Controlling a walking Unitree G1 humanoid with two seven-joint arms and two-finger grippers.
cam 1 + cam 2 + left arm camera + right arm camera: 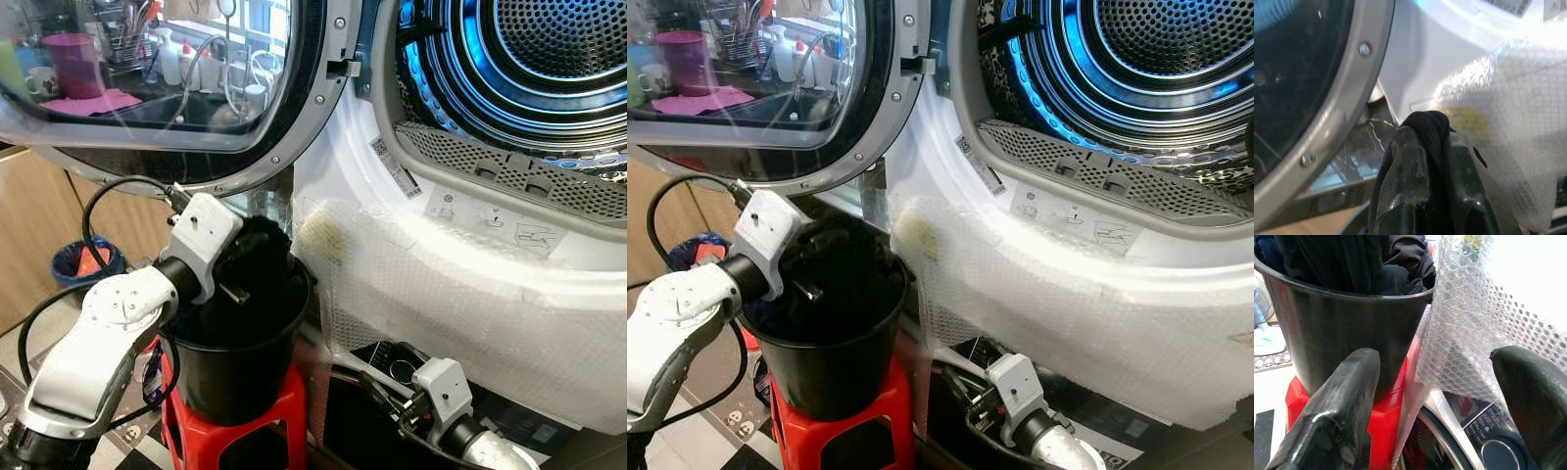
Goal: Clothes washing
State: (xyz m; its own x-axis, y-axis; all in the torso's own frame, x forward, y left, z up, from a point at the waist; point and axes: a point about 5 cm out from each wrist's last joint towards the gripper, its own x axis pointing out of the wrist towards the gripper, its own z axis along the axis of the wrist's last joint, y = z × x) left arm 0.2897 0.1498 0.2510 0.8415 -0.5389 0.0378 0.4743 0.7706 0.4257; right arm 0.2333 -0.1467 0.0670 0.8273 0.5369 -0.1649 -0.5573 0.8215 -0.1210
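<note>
Black clothes (257,262) (crumpled) pinched by left pincer (1431,147).

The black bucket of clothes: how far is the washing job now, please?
Done: the machine door stands open and its drum shows no clothes. In hand: the left end effector is shut on a piece of dark clothing over the black bucket on the red stool. Left: the bucket holds more dark clothes, all to go into the drum. The right end effector waits open, low beside the stool.
</note>
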